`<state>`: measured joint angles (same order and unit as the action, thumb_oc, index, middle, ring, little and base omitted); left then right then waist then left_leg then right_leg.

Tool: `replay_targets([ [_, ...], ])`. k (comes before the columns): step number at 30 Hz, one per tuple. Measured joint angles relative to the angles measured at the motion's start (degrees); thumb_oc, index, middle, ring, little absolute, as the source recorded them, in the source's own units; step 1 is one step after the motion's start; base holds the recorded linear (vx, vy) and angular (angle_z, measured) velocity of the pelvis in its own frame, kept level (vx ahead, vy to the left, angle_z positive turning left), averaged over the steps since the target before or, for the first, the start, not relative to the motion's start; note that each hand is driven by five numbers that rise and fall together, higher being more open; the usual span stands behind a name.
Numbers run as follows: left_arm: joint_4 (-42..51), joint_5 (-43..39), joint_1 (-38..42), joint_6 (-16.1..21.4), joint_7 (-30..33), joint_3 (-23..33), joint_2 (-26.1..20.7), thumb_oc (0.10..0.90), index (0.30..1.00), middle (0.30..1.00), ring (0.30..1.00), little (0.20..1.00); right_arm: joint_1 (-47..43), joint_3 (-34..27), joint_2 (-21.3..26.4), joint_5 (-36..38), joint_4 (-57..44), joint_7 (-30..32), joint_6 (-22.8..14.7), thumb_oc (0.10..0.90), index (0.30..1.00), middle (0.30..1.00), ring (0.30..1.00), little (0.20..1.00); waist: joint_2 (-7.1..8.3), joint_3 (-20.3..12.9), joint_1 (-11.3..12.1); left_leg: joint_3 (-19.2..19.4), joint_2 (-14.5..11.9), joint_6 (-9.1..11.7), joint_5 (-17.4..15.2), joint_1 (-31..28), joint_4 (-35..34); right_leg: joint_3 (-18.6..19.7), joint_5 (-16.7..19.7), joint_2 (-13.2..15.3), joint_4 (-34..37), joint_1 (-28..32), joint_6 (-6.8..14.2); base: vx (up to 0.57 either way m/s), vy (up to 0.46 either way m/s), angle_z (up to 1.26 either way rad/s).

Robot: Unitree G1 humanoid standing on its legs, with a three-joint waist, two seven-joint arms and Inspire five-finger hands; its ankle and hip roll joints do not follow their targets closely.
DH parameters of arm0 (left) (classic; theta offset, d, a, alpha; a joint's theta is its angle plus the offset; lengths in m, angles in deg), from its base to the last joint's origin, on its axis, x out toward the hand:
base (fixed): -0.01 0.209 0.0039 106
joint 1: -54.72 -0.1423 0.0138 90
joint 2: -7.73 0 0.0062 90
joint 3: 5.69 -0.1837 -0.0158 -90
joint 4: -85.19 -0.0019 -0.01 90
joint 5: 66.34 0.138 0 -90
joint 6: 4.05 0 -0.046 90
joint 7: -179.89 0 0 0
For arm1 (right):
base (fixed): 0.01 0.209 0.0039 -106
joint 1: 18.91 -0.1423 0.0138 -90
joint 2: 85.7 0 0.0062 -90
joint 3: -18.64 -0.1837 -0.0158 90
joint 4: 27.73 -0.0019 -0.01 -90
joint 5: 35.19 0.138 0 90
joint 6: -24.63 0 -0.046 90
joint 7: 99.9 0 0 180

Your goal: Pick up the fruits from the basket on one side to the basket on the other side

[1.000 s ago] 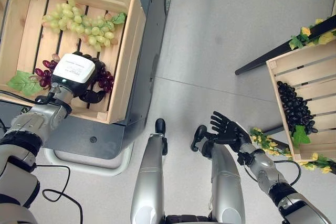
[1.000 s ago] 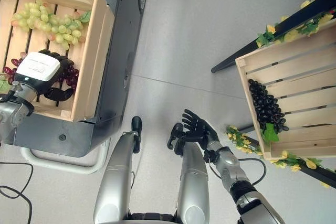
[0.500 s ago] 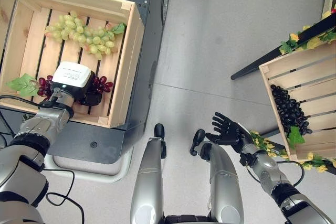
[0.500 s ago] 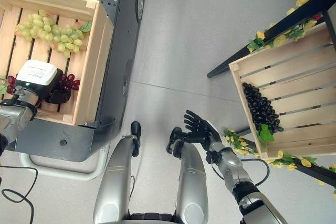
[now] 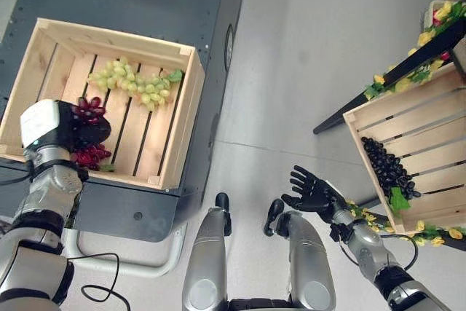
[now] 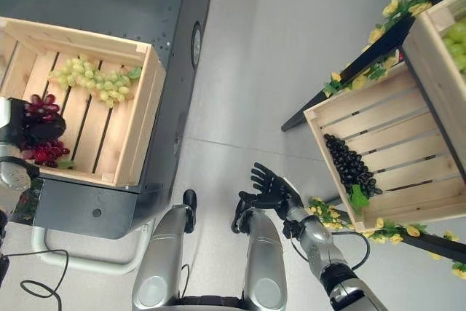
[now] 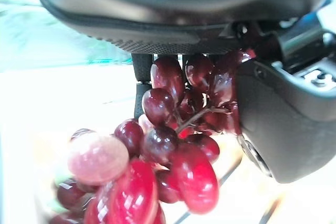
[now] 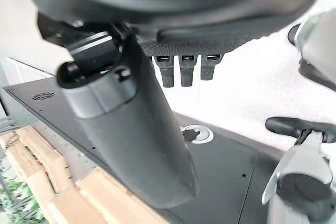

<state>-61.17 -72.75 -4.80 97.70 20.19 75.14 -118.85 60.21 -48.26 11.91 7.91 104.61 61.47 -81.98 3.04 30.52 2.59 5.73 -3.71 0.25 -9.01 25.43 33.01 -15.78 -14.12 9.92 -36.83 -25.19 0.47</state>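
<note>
Your left hand (image 5: pixel 73 127) clamps the red grapes (image 7: pixel 173 140) above the left crate (image 5: pixel 175 129).
Your right hand (image 5: pixel 312 193) hangs with fingers spread, holding nothing.

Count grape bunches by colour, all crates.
Green grapes: 2, one in the left crate, one in the upper right crate
Red grapes: 1, held in the left hand
Black grapes: 1, in the right crate
Total: 4
</note>
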Motion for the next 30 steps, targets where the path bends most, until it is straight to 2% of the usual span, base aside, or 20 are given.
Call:
replay_targets([
  [2,2.1,-11.7,-3.3,0.9,-4.5,6.2,2.2,0.400,0.300,0.300,0.300,0.300,2.6,-0.4,-1.2,-0.2,-2.6,1.1,-0.2,0.800,0.900,0.900,0.900,0.900,0.00,0.0,-0.1,-0.1,0.1,0.1,0.2,-3.5,-2.3,0.0,0.2,-0.2,2.1,3.3,0.4,0.03,-0.051,-0.03],
  [7,6.4,-25.6,-8.2,1.2,-11.8,8.2,3.6,0.400,0.300,0.300,0.300,0.300,5.6,-0.6,-2.8,-3.4,-7.4,4.4,-0.3,0.800,0.900,0.900,0.900,0.900,-0.09,-0.3,-0.1,0.8,0.3,0.0,1.3,-10.1,-7.7,0.1,1.1,-1.0,7.0,9.2,1.2,0.07,-0.054,-0.05],
  [9,8.1,-30.7,-10.0,1.3,-13.1,11.1,6.3,0.400,0.300,0.300,0.300,0.300,5.8,-0.8,-3.8,-4.6,-8.1,6.7,-0.3,0.800,0.900,0.900,0.900,0.900,-0.55,-0.8,-0.1,1.0,0.4,0.2,1.9,-14.0,-10.7,0.6,2.1,-1.9,10.4,12.9,1.5,0.09,-0.061,-0.12],
  [10,8.3,-34.0,-10.5,1.3,-14.0,12.0,8.5,0.400,0.300,0.300,0.300,0.300,6.4,-1.0,-4.3,-4.6,-9.0,8.3,-0.3,0.800,0.900,0.900,0.900,0.900,-1.01,-2.5,-0.2,1.2,0.6,0.2,2.5,-15.8,-13.1,0.7,2.8,-2.3,12.8,14.5,1.8,0.07,-0.051,-0.09],
  [12,8.6,-36.6,-10.5,1.3,-14.5,11.9,10.3,0.400,0.300,0.300,0.300,0.300,6.5,-1.4,-4.3,-4.7,-9.5,9.6,-0.3,0.800,0.900,0.900,0.900,0.900,-1.64,-5.0,-0.4,1.5,0.9,0.1,3.5,-17.6,-16.2,0.8,3.6,-2.5,15.3,15.8,2.1,0.07,-0.068,-0.07],
  [14,9.7,-39.8,-10.7,1.4,-14.8,12.0,12.1,0.400,0.300,0.300,0.300,0.300,6.2,-2.0,-4.8,-5.2,-10.4,12.5,-0.2,0.800,0.900,0.900,0.900,0.900,-2.72,-6.4,-0.4,1.1,1.1,0.2,5.1,-22.0,-21.6,0.8,5.8,-3.5,20.7,20.1,2.4,0.06,-0.081,-0.13],
  [17,11.1,-43.3,-11.2,1.7,-15.7,12.0,13.1,0.400,0.300,0.300,0.300,0.300,6.1,-2.0,-5.3,-7.2,-12.0,14.2,-0.2,0.800,0.900,0.900,0.900,0.900,-3.47,-9.5,-1.0,0.8,1.5,0.0,6.3,-26.0,-26.5,0.9,6.9,-4.1,25.3,23.7,3.0,0.05,-0.081,-0.08],
  [20,14.2,-44.0,-11.6,2.0,-16.3,11.8,13.9,0.400,0.300,0.300,0.300,0.300,6.6,-1.6,-4.9,-9.6,-15.1,14.9,-0.1,0.800,0.900,0.900,0.900,0.900,-4.19,-12.8,-1.4,0.6,1.7,-0.3,7.4,-28.7,-30.4,1.0,8.3,-4.6,29.6,26.6,3.6,0.02,-0.095,0.00],
  [21,15.1,-44.0,-11.6,2.1,-16.2,11.8,14.0,0.400,0.300,0.300,0.300,0.300,6.7,-1.4,-4.7,-9.9,-16.0,15.2,-0.1,0.800,0.900,0.900,0.900,0.900,-4.20,-12.9,-1.4,0.5,1.8,-0.3,7.6,-29.3,-30.9,1.0,8.7,-4.7,30.6,27.4,3.7,0.00,-0.116,0.05],
  [24,21.2,-43.9,-11.7,4.0,-16.7,11.7,14.7,0.400,0.300,0.300,0.300,0.300,5.9,-0.6,-3.7,-11.8,-21.0,14.6,0.5,0.800,0.900,0.900,0.900,0.900,-4.46,-14.6,-1.3,-0.7,2.0,-0.5,8.2,-30.6,-33.1,1.0,11.0,-5.3,35.9,30.3,4.2,-0.02,-0.126,0.07],
  [27,25.6,-44.1,-10.3,5.4,-17.1,9.5,14.9,0.400,0.300,0.300,0.300,0.300,1.6,2.7,-0.7,-13.6,-22.4,10.9,2.1,0.800,0.900,0.900,0.900,0.900,-4.35,-16.9,-0.9,-1.0,2.4,-0.6,8.8,-31.4,-34.9,1.0,13.3,-5.6,40.9,32.6,4.5,-0.02,-0.158,0.05],
  [30,30.3,-44.1,-9.4,6.0,-17.3,7.6,16.1,0.400,0.300,0.300,0.300,0.300,-3.3,4.3,0.2,-13.5,-22.5,9.5,4.1,0.800,0.900,0.900,0.900,0.900,-4.53,-17.4,-0.6,-2.0,2.6,-0.5,10.1,-32.6,-37.1,0.9,13.8,-5.8,42.0,33.4,4.6,-0.03,-0.122,0.07],
])
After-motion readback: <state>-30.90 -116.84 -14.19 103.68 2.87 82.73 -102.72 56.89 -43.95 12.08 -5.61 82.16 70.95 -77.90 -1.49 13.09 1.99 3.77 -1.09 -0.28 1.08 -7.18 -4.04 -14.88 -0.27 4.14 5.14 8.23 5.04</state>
